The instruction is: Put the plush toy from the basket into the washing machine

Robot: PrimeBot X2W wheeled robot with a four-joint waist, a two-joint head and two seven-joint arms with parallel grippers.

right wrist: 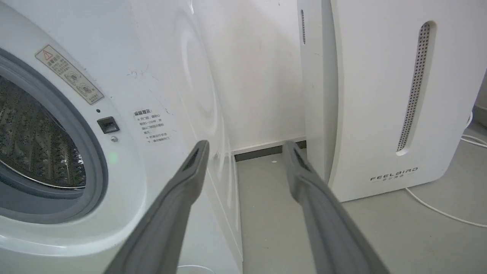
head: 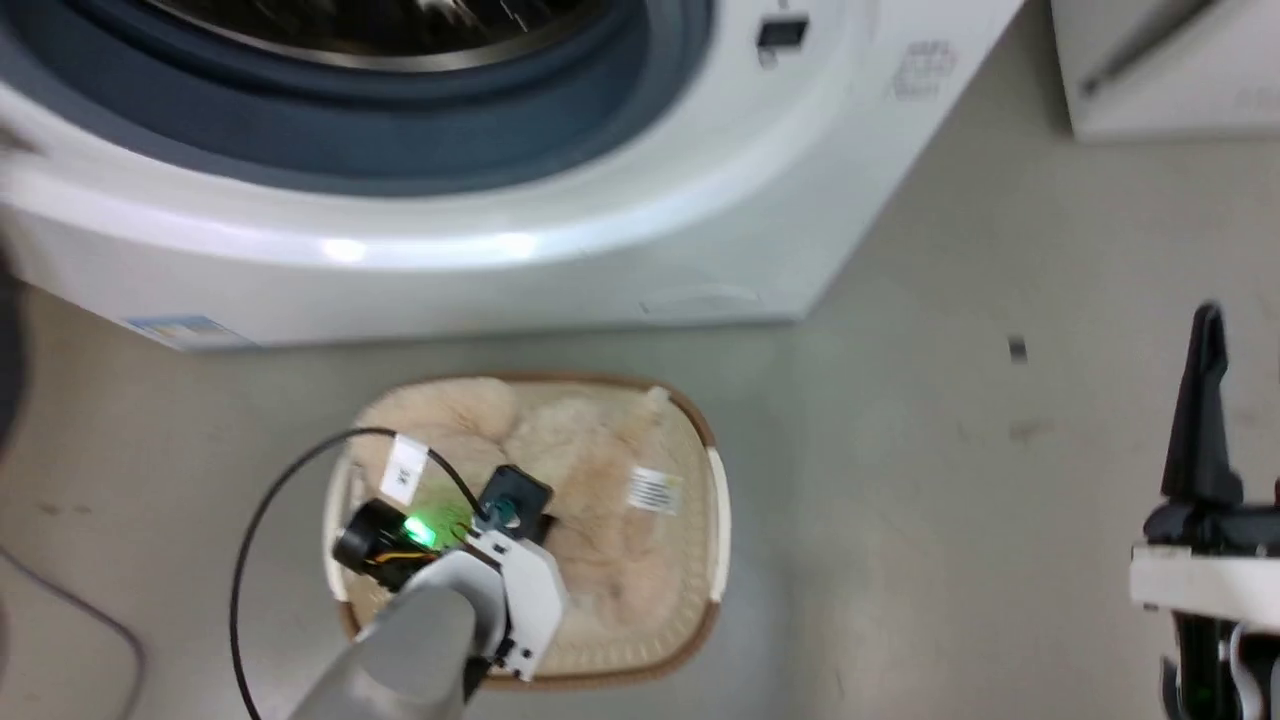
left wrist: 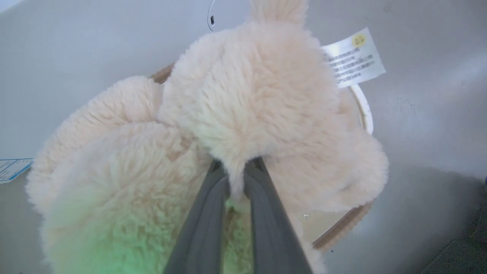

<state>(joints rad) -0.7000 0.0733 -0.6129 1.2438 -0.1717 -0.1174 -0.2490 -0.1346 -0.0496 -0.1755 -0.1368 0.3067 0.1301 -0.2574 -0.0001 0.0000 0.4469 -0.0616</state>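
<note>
The fluffy cream plush toy (head: 580, 470) hangs from my left gripper above the oval basket (head: 705, 425) on the floor in front of the washing machine (head: 560, 250). My left arm is lifting it out of the basket. Seen from the left wrist, my left gripper (left wrist: 236, 171) is shut on a tuft of the plush toy (left wrist: 247, 95), with the fur pinched between the fingertips (left wrist: 218, 175). Its white tag (left wrist: 354, 57) sticks out at the upper right. My right gripper (right wrist: 245, 150) is open in the air, pointing between the washing machine (right wrist: 159, 95) and another appliance. The porthole (right wrist: 42, 152) stands open.
A white slanted appliance marked FEELBIRD (right wrist: 392, 106) stands right of the washer, with a white cable (right wrist: 445, 213) on the floor beside it. A black cable (head: 270, 500) loops off my left wrist. Bare grey floor (head: 950, 480) lies right of the basket.
</note>
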